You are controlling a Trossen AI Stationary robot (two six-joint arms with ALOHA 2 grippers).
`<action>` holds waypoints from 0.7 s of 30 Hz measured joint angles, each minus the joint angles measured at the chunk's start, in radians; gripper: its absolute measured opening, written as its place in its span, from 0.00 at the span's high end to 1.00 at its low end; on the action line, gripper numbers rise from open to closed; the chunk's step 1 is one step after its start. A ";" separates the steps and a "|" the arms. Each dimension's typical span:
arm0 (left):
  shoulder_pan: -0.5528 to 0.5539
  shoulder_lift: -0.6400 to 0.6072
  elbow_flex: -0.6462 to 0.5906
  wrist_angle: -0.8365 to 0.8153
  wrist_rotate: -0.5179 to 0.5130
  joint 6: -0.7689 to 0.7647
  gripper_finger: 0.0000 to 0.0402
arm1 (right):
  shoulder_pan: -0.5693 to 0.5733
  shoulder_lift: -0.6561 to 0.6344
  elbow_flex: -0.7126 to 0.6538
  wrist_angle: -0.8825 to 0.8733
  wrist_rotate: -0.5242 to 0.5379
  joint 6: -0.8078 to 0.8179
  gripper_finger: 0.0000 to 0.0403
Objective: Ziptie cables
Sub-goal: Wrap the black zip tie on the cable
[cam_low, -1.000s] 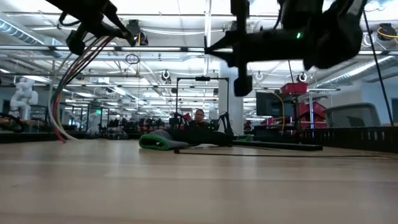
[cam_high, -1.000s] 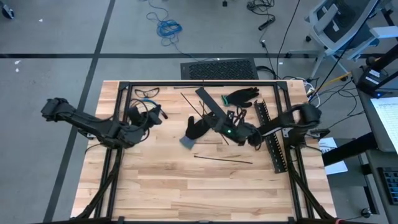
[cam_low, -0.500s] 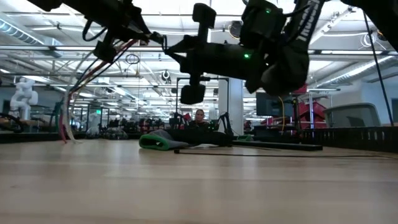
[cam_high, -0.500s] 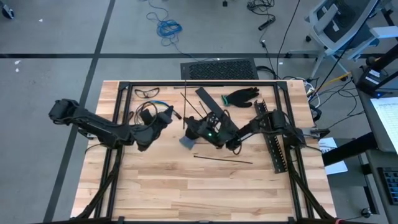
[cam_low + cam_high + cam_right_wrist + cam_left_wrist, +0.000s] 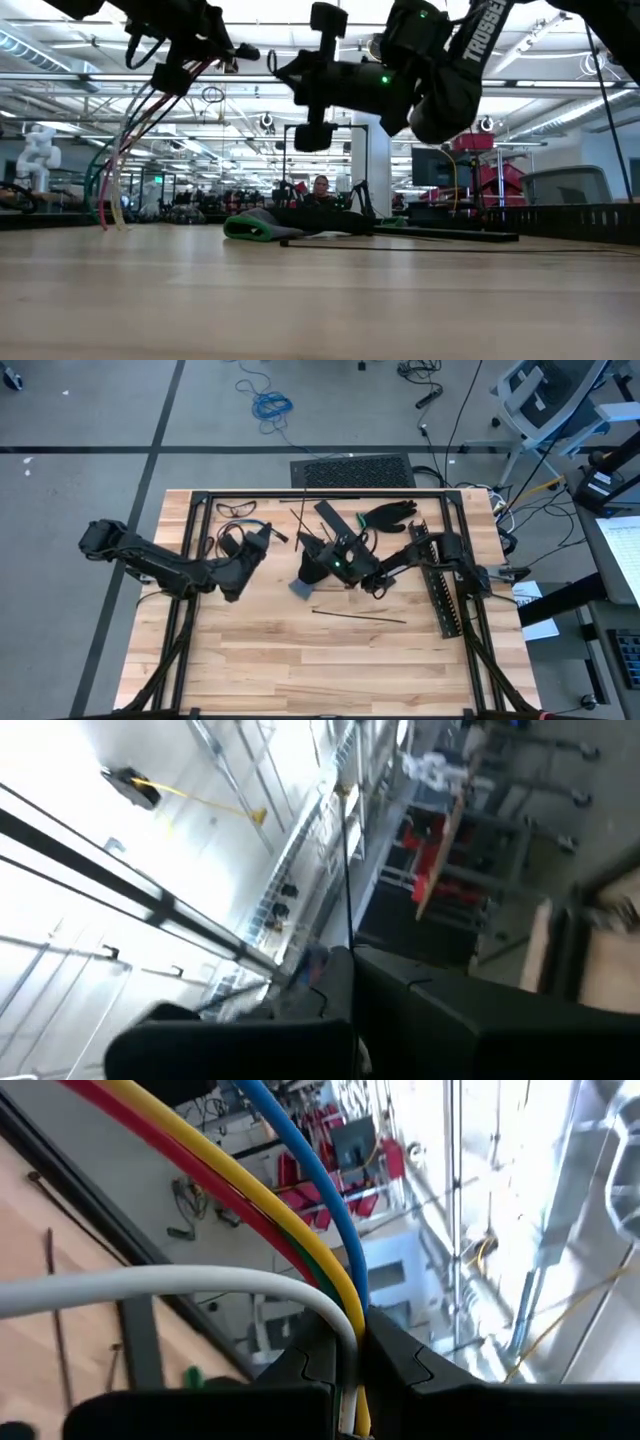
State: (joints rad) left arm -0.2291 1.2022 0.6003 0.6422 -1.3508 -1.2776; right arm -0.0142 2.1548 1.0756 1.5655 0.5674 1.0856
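Glossy round cables (image 5: 250,1210) sit pinched in left tool (image 5: 352,1355), seemingly tight.

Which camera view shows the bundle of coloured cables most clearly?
The left wrist view: the cables fill it, red, yellow, blue, green and white, pinched in the left claw. The low view shows them hanging from the raised claw toward the table. The high view shows little; the right wrist view shows none.
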 joint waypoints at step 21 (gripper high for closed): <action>0.119 -0.010 0.000 0.348 0.180 0.052 0.94 | -0.086 -0.037 0.209 -0.084 -0.181 -0.263 1.00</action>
State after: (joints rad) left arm -0.1096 1.1921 0.6006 0.9899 -1.1703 -1.2259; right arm -0.0998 2.1181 1.2846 1.4813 0.3866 0.8226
